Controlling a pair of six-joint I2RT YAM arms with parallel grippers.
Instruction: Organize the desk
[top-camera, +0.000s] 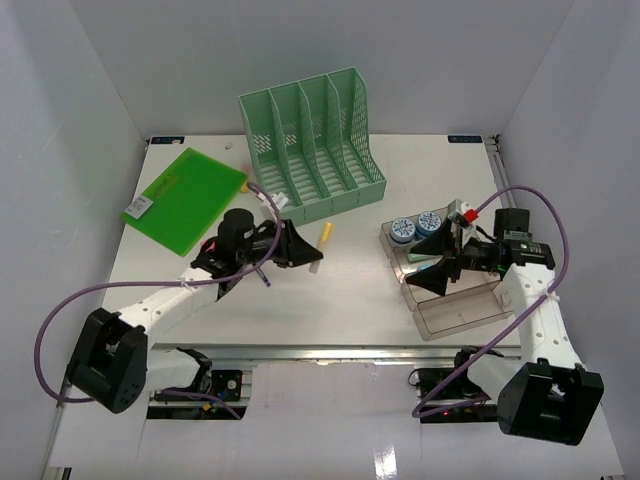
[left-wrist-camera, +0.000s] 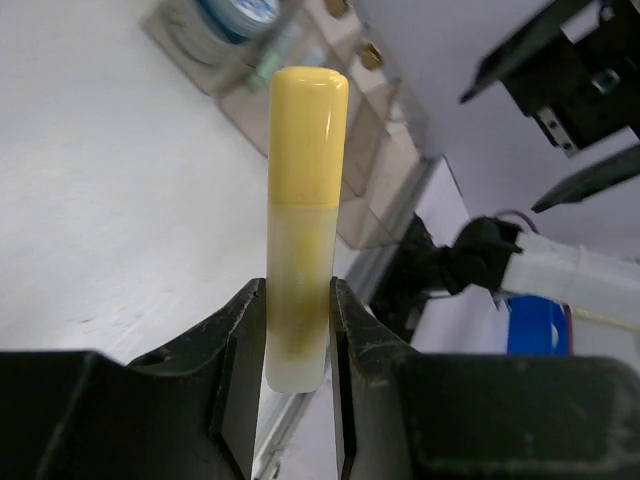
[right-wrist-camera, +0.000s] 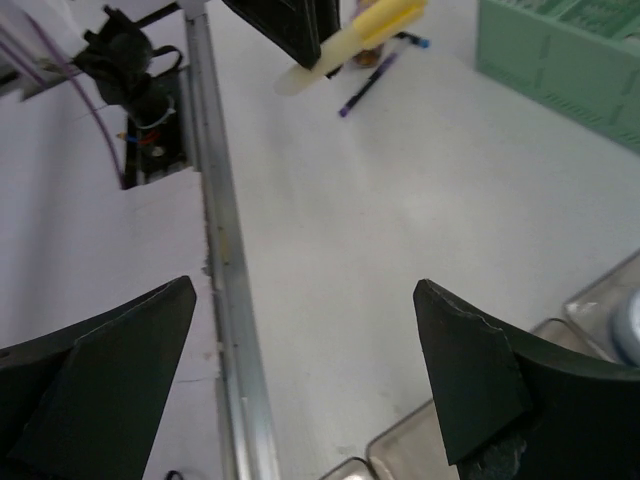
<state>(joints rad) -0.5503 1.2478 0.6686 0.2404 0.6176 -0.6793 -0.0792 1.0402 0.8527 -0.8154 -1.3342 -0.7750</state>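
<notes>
Pinching a yellow-capped tube (left-wrist-camera: 305, 190) by its clear lower end, the left pincer (left-wrist-camera: 298, 335) is holding its jaws narrow on it, with the cap end sticking out free. Over on the other side, the right pincer (right-wrist-camera: 305, 385) is hanging with its jaws spread wide and nothing between them, just above the clear tray (top-camera: 455, 318).

Under both arms the table (top-camera: 350, 300) is stretching away from its metal front rail (top-camera: 330, 350) to the back wall, carrying everything else. A purple pen (top-camera: 262, 276) is lying on it beside the left arm.

Seen from above, the tube's long axis is running roughly front to back, cap toward the far side and crosswise to the arm's reach. It seems to be riding clear of the table. The tray, with blue tape rolls (top-camera: 403, 230) sitting in its far end, is lying off to the tube's right across bare table. The right arm is much nearer to it, but the left one is doing the carrying.

Further back, the green file rack (top-camera: 315, 140) is standing just beyond the cap end, so I'm guessing either spot is within reach. A green board (top-camera: 185, 197) is lying flat at the far left.
</notes>
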